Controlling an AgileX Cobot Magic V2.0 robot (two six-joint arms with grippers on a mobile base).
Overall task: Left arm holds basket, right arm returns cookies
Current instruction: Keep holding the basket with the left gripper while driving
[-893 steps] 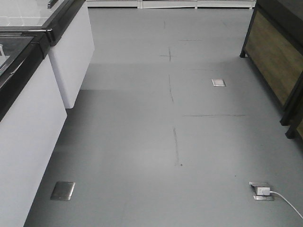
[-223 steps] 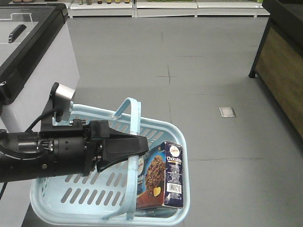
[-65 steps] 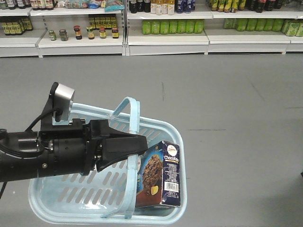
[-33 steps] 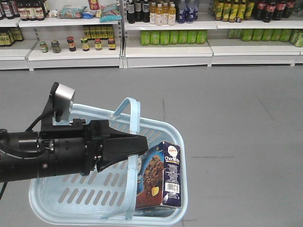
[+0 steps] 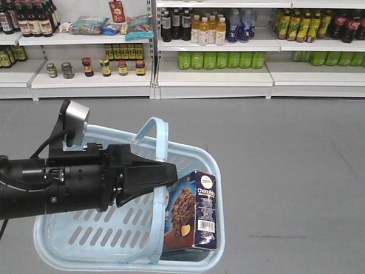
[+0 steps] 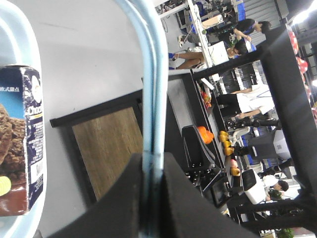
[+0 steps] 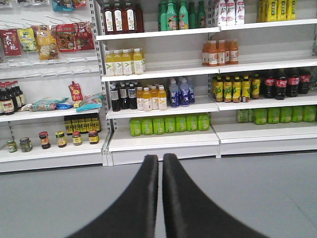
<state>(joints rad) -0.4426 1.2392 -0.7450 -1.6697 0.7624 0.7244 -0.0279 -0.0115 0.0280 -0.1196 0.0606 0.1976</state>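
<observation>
Cookies (image 5: 191,214) stand upright in the near right corner of the basket (image 5: 97,237), close by its wall, with the brown cookie picture facing the front camera. The left arm (image 5: 51,188) reaches across over the basket. The left gripper (image 5: 169,174) is clamped on one blue hoop handle (image 5: 162,142), and the left wrist view shows that handle pinched between the two black jaws. The right gripper (image 7: 160,161) is not in the front view. Its own camera shows its jaws close together with nothing in them, pointing at the shop shelves (image 7: 163,144), well apart from them. I think the job now is for the right arm to get the box out. To do it well, the jaws should open wide first. Then they should come down from above on the right side, away from the handle and the left arm, and pinch the box on two facing sides near the top. Lift it straight up so it does not catch the basket's edge. The left arm should hold the basket level so the box does not tip.
</observation>
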